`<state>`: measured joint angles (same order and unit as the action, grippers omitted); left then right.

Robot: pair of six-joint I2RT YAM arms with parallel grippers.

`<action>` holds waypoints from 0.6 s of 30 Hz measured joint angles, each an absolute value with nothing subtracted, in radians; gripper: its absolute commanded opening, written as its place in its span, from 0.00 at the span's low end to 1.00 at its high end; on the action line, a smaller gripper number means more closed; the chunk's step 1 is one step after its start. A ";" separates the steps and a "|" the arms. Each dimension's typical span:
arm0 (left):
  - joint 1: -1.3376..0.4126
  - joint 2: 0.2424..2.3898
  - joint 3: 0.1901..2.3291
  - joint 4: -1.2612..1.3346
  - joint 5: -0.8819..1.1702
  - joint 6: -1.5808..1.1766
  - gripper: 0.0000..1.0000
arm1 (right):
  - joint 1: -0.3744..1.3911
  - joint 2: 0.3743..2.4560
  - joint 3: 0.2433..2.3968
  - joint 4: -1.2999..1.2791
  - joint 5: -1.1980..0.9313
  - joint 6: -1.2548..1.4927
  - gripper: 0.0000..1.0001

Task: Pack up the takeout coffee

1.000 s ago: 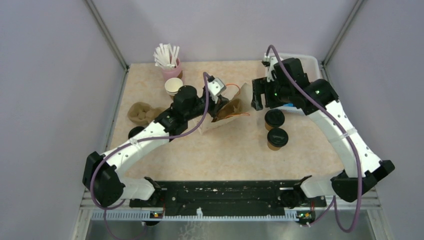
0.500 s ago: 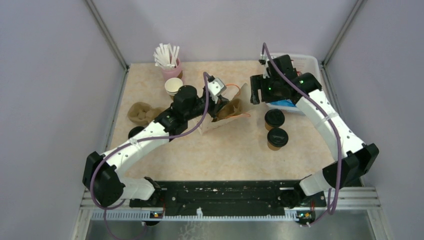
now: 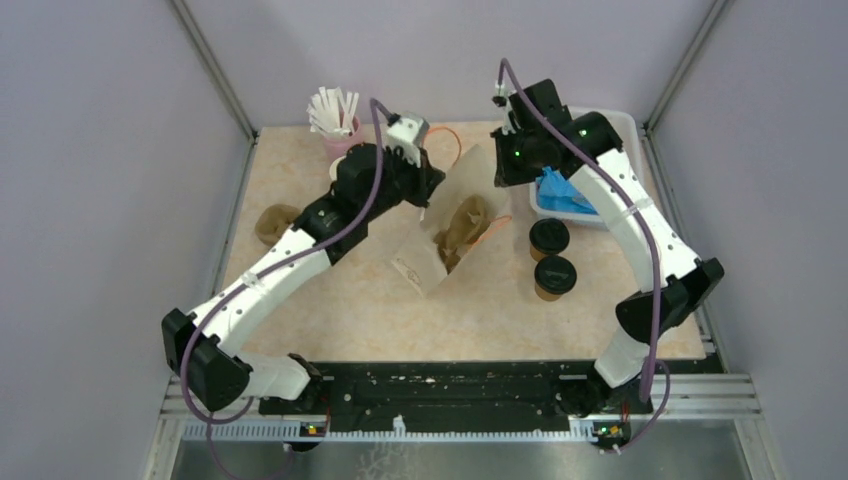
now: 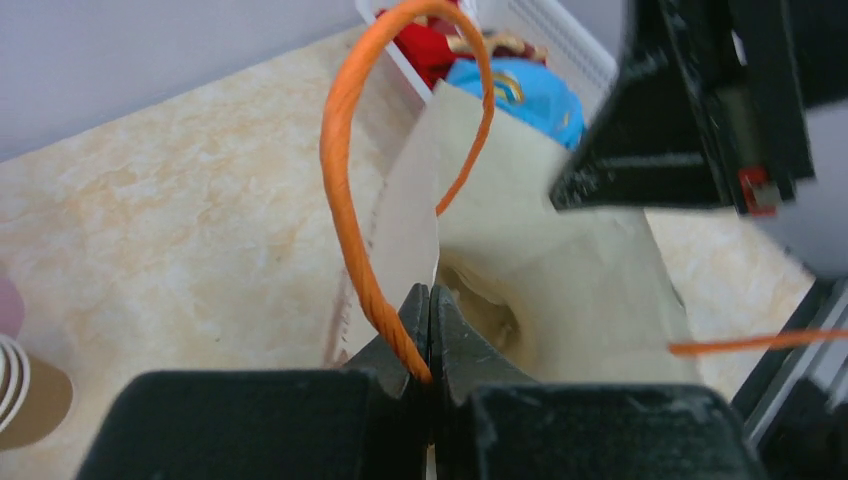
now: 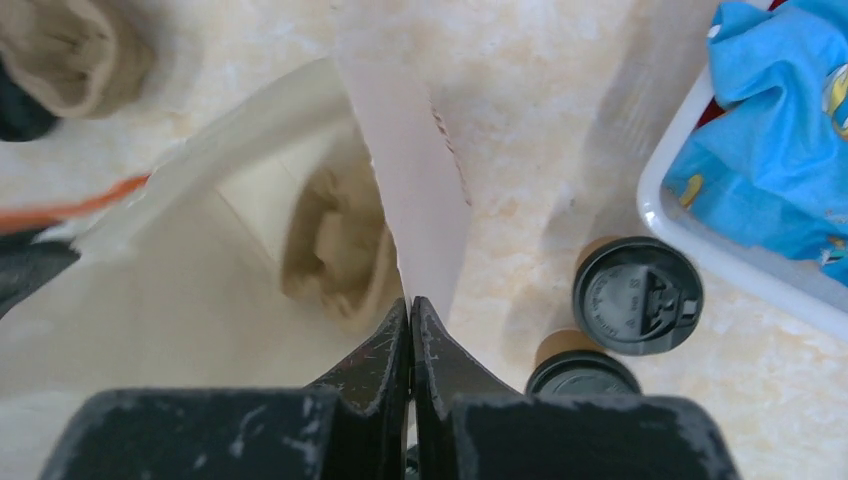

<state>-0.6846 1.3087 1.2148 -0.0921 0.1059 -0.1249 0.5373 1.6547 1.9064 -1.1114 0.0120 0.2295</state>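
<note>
Both claws are on the bag (image 3: 440, 250) right now, mid-bench (image 3: 330, 300). The left claw (image 4: 430, 300) is clenched tight at the bag's left rim. The orange handle (image 4: 345, 150) loops up and runs straight down between its fingers, with the paper edge meeting the tips. The right claw (image 5: 411, 305) is clamped shut too, pinching the opposite paper rim, a flap rising just ahead of its tips.

From above, the two claws spread the mouth wide, the left claw (image 3: 425, 170) on one side and the right claw (image 3: 497, 170) on the other. The bag leans, its base toward the near side. Inside sits a brown lump (image 3: 465, 220); I can't tell what it is.

And the coffee? Not in the bag. The rear cup (image 3: 549, 238) and the front cup (image 3: 555, 275) stand upright on the bench just right of the bag, black lids on, close together, neither one touched by a claw. The right wrist view catches both lids, the rear cup (image 5: 638, 295) in full and the front cup (image 5: 582, 375) partly cut off by the claw body.

Behind the cups is a white bin (image 3: 622, 125) with a blue bundle (image 3: 562, 192) in it. Far left at the back, straws (image 3: 333, 108) stick up from a pink cup.
</note>
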 measured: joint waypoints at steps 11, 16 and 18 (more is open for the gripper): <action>-0.670 1.326 1.366 -0.406 -0.045 -0.529 0.57 | 0.574 1.723 2.020 -1.344 -0.002 0.321 0.49; -0.664 1.394 1.388 -0.553 -0.016 -0.480 0.88 | 0.574 1.800 2.093 -1.382 0.008 0.298 0.70; -0.664 1.402 1.451 -0.630 -0.025 -0.472 0.89 | 0.574 1.781 2.111 -1.367 0.006 0.286 0.73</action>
